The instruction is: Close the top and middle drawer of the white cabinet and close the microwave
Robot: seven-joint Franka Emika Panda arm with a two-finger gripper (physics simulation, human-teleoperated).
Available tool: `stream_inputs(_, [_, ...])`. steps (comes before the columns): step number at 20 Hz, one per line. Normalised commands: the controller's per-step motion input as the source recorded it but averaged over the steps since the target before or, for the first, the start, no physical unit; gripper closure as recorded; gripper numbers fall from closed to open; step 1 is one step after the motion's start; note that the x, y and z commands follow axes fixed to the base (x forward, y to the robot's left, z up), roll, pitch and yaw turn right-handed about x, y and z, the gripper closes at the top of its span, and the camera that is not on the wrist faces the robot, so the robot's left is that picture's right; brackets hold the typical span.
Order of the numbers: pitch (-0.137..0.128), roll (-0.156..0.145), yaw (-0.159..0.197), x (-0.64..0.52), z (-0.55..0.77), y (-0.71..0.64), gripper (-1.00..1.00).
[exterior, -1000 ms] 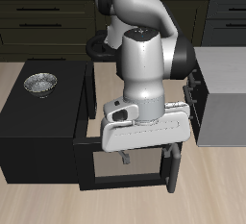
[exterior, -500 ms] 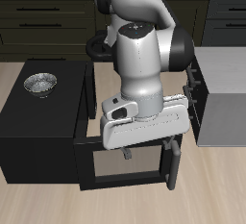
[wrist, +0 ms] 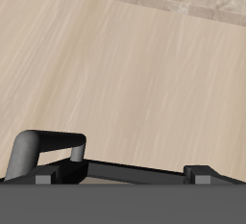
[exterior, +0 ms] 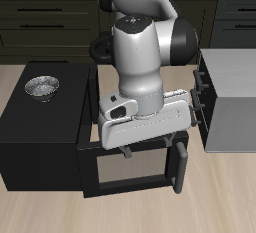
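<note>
The microwave (exterior: 40,127) is a black box near the table's front edge. Its door (exterior: 130,172) stands open, swung out in front of the opening, with its bar handle (exterior: 181,167) at the free end. My gripper (exterior: 150,149) hangs open and empty just above the door's upper edge. In the wrist view the gripper (wrist: 120,175) has its fingertips (wrist: 43,177) wide apart over the door's edge, beside the handle (wrist: 43,149). The white cabinet (exterior: 232,102) stands beside the door. Its dark drawer handles (exterior: 205,92) face my arm, which partly hides the drawer fronts.
A metal bowl (exterior: 42,85) sits on top of the microwave. A dark round object (exterior: 100,49) stands behind my arm. Dark background cabinets run along the back. Bare wooden table (exterior: 225,192) lies in front of the white cabinet.
My hand has tilted and shifted a little toward the microwave body and slightly up. The door and its handle have barely moved.
</note>
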Motion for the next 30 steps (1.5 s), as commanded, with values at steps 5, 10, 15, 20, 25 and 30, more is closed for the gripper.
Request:
stream_inputs(5, [0.045, 0.005, 0.008, -0.04, -0.20, -0.03, -1.00])
stream_inputs(10, [0.062, 0.003, -0.006, -0.02, -0.41, 0.03, -1.00])
stream_inputs(15, [0.051, 0.007, -0.019, -0.10, -0.40, -0.05, -1.00])
stream_inputs(20, [0.059, -0.014, 0.053, -0.15, -0.40, -0.17, -1.00])
stream_inputs(25, [0.039, 0.021, 0.059, -0.32, -0.19, -0.09, -1.00])
stream_inputs(30, [0.020, -0.053, 0.089, -0.29, 0.05, -0.30, -1.00])
